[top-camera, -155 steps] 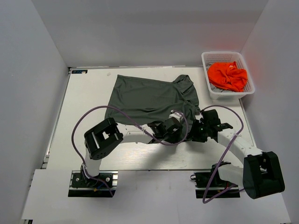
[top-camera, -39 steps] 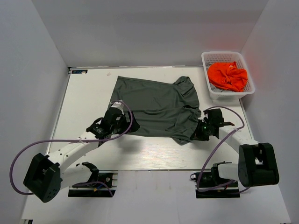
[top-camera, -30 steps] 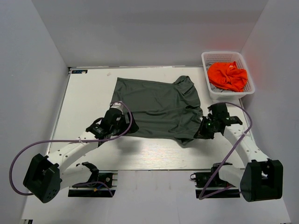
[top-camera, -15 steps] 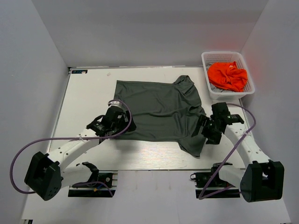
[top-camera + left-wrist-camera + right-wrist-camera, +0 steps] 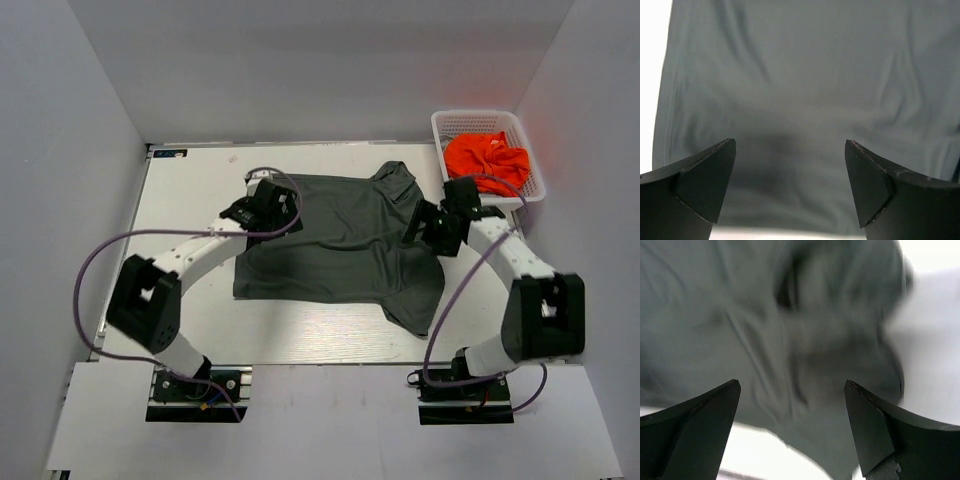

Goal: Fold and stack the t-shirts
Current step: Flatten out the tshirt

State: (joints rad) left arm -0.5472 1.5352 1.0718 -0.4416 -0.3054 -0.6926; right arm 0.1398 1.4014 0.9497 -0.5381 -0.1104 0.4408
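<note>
The dark olive-grey t-shirt (image 5: 340,240) lies spread on the table (image 5: 190,200) left of the white basket (image 5: 450,125) (its basket-side edge is rumpled); the orange t-shirt (image 5: 487,162) sits bunched inside the basket. The left gripper (image 5: 790,142), jaws spread and empty, hangs over the shirt's side far from the basket; the right gripper (image 5: 791,383), likewise spread, hangs over the side nearest it.

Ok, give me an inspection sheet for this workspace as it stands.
Surface: white table.
Job's things: dark olive-grey t-shirt spread mostly flat mid-table, its far right corner rumpled; orange t-shirt bunched in the basket.
Clutter: white lattice basket at the far right corner.
Grippers: left end effector open over the grey shirt's left part; right end effector open over its right part; neither holds anything.
Cables: purple cables loop off each arm.
Surroundings: plain white walls on three sides.
</note>
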